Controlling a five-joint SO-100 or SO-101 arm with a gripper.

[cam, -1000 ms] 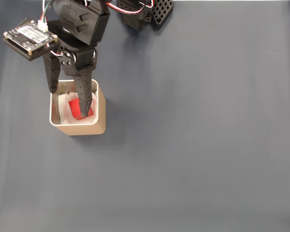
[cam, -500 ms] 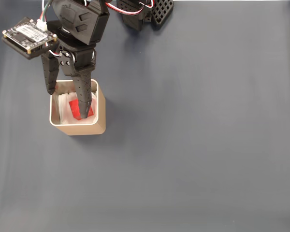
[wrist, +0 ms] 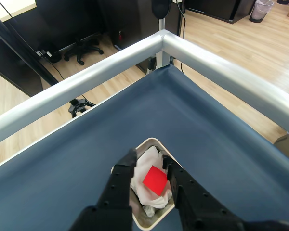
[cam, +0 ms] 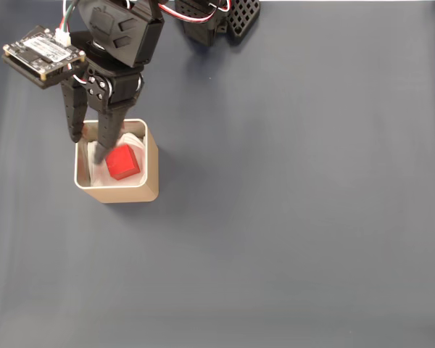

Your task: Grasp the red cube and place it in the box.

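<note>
Red and sharp-edged, the red cube (cam: 122, 162) (wrist: 154, 180) is seen resting on the white lining inside the box (cam: 151, 156) (wrist: 150, 142), near the left of the fixed view. The gripper (cam: 88, 146) (wrist: 148, 160) is held above the box with its jaws apart, nothing clamped between them. The cube is judged light and rigid, with smooth faces that could slip; two opposite flat faces are recommended as the hold.

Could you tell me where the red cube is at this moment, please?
The red cube lies inside the box on its white lining, at the left of the fixed view, just below the open gripper.
</note>
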